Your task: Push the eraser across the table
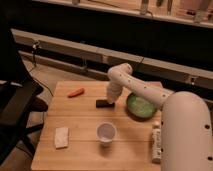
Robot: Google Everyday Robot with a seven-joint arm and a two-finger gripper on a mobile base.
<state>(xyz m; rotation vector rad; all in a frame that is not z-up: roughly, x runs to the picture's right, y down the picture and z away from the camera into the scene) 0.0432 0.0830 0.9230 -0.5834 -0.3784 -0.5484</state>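
Note:
The eraser (pixel 104 104) is a small flat black block lying on the light wooden slatted table (pixel 85 150), a little behind the middle. My gripper (pixel 110 101) hangs at the end of the white arm (pixel 131 82) and comes down onto the eraser's right end. It touches or nearly touches the block. The arm reaches in from the lower right, across the green bowl (pixel 139 106).
A white cup (pixel 106 133) stands in front of the eraser. A pale sponge-like pad (pixel 61 137) lies at the front left. An orange carrot-like object (pixel 76 92) lies at the back left. A white bottle (pixel 156 142) lies near the right edge. A dark chair (pixel 15 107) stands to the left.

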